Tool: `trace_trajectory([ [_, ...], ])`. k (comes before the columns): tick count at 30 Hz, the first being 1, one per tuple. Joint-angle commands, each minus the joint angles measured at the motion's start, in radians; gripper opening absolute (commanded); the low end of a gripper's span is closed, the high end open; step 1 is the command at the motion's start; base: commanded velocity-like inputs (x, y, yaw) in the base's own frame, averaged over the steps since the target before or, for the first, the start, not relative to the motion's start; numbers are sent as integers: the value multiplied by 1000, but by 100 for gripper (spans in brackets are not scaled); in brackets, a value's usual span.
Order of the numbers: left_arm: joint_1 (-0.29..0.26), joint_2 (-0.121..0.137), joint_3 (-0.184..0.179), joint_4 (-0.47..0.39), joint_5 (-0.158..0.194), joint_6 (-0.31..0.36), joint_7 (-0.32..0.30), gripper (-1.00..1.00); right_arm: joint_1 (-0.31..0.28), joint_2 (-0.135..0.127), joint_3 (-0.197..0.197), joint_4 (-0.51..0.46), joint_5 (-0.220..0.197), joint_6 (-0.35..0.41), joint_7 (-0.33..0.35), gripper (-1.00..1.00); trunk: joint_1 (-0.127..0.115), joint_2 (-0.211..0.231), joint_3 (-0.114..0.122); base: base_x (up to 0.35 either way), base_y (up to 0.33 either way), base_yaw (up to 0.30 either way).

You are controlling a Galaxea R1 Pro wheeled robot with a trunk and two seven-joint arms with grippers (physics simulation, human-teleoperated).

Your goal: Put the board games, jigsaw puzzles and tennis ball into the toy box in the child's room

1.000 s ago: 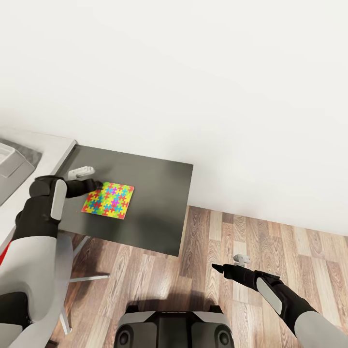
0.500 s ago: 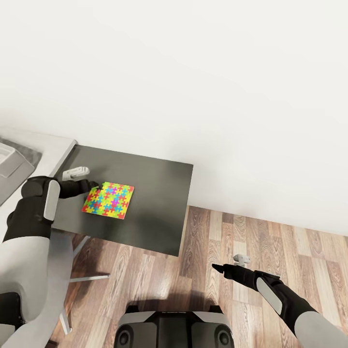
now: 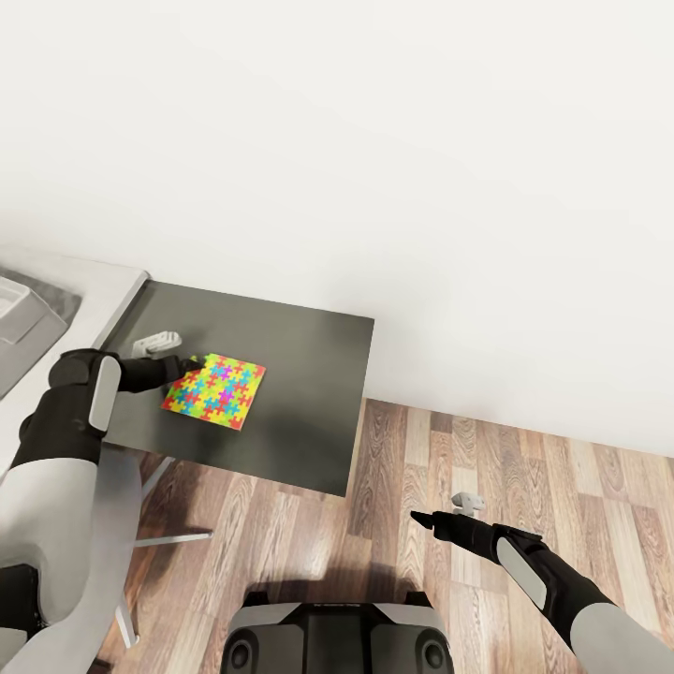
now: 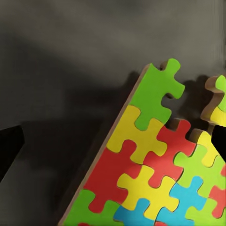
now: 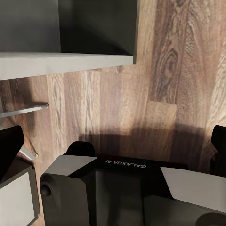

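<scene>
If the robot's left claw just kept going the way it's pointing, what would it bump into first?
Most likely the colourful jigsaw puzzle. The left gripper sits open at the puzzle's far left corner, low over the dark table, its fingers straddling that corner in the wrist view. Height is hard to judge, so it might skim over it.

A plain white wall (image 3: pixel 374 140) rises behind a dark grey worktop (image 3: pixel 300 374). Wood-plank floor (image 3: pixel 524 468) spreads below it. A lighter grey surface (image 3: pixel 84 290) adjoins the worktop.
</scene>
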Motion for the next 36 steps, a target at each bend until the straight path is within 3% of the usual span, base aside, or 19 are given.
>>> trace_trajectory([
  [1,0,0,1,20,4,4,-3,100,-1,-1,5,-1,-8,4,-1,100,1,-1,-1,0,0,0],
  [36,22,-9,-5,3,4,11,-94,100,-1,-1,5,-1,-8,4,-1,100,1,-1,-1,0,0,0],
])
